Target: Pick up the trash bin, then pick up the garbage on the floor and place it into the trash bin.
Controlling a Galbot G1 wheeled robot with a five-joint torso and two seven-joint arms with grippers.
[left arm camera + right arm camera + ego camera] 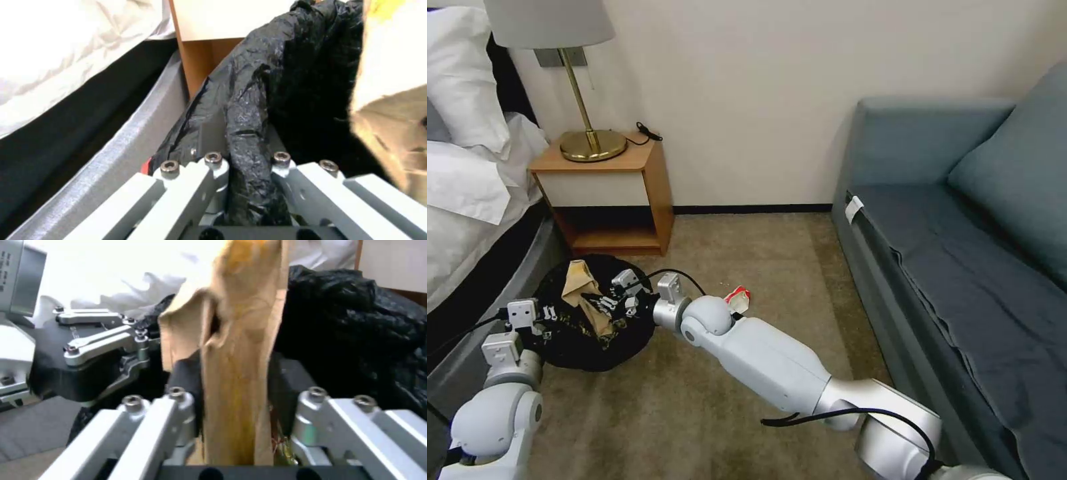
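The trash bin [587, 348], wrapped in a crinkled black bag [285, 83], is at the lower left beside the bed. My left gripper [550, 313] is shut on its bagged rim [247, 146]. My right gripper [617, 297] reaches over the bin's mouth and is opening around a piece of garbage, a crumpled tan paper [582, 283], which stands up between its fingers [236, 380]. The black bag [356, 323] lies right behind the paper. Another piece of garbage, a red-and-white wrapper [739, 297], lies on the carpet by my right arm.
A wooden nightstand [617, 200] with a brass lamp [590, 143] stands just behind the bin. The bed [467, 200] borders the left side and a blue-grey sofa [947, 253] the right. Open carpet [760, 247] lies between them.
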